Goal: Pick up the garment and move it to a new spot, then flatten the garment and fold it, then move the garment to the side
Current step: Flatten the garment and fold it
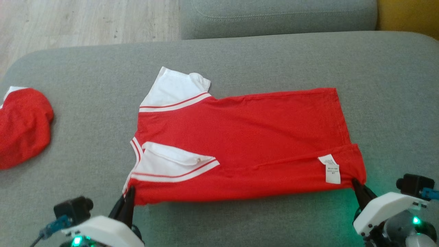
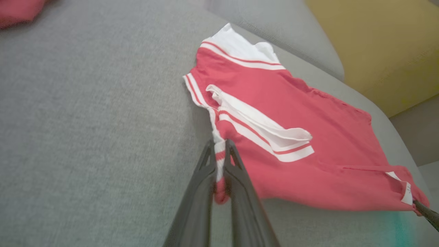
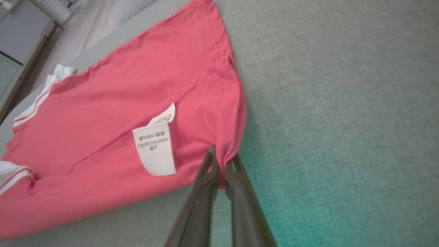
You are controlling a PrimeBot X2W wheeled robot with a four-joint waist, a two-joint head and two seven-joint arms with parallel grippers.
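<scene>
The garment [image 1: 247, 137] is a red T-shirt with white, red-striped sleeves, spread on the grey sofa seat with its collar end to the left and its hem to the right. Its near long edge is folded over, showing a white care label [image 1: 330, 168]. My left gripper [image 1: 129, 191] is shut on the near collar-side corner; in the left wrist view the garment [image 2: 291, 137] has red-and-white cloth pinched between the fingers [image 2: 221, 145]. My right gripper [image 1: 356, 182] is shut on the near hem corner, the garment [image 3: 120, 120] bunched between the fingertips of the right gripper [image 3: 222, 159].
A second red garment [image 1: 22, 127] lies bunched at the seat's left edge. The grey sofa cushion [image 1: 274, 58] extends behind the shirt to a backrest [image 1: 274, 15]. Wooden floor [image 1: 85, 20] shows at the far left, and a yellow cushion [image 1: 408, 13] at the far right.
</scene>
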